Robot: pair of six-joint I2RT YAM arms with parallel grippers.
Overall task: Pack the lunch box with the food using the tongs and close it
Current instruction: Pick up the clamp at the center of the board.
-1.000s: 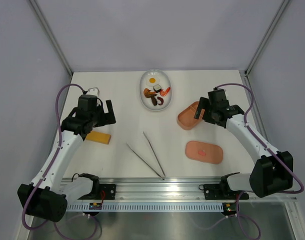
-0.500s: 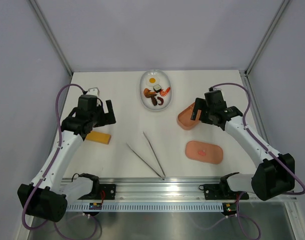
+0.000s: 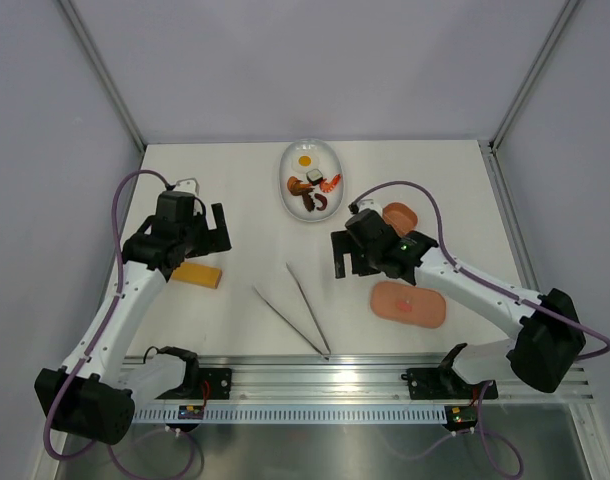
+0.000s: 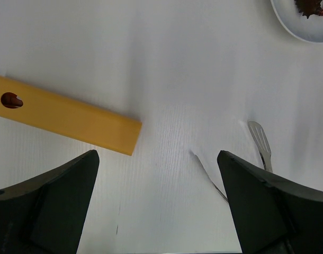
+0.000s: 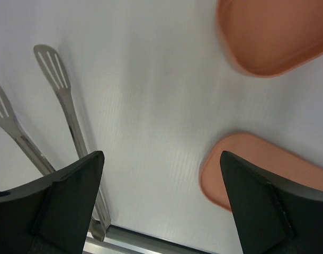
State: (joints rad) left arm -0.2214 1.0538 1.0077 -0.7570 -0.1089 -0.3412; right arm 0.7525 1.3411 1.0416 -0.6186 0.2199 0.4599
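The pink lunch box tub (image 3: 401, 217) stands right of centre, partly hidden behind my right arm; it shows at the upper right in the right wrist view (image 5: 272, 34). Its flat lid (image 3: 409, 304) (image 5: 257, 169) lies nearer the front. The food (image 3: 313, 185) sits in a white oval dish (image 3: 295, 160). The thin silver tongs (image 3: 295, 305) (image 5: 61, 106) lie in a V on the table. My right gripper (image 3: 338, 258) (image 5: 161, 206) hangs open between tongs and lid, holding nothing. My left gripper (image 3: 223, 228) (image 4: 159, 211) is open over bare table, the tongs' tip (image 4: 259, 138) to its right.
A yellow-orange block (image 3: 197, 274) (image 4: 66, 114) lies under my left arm, near the left side. The white dish's rim (image 4: 304, 32) shows at the top right of the left wrist view. A metal rail (image 3: 315, 380) runs along the table's front edge.
My right arm has swung left, from beside the pink tub to the middle of the table near the tongs, its jaws still open. The left arm has not moved.
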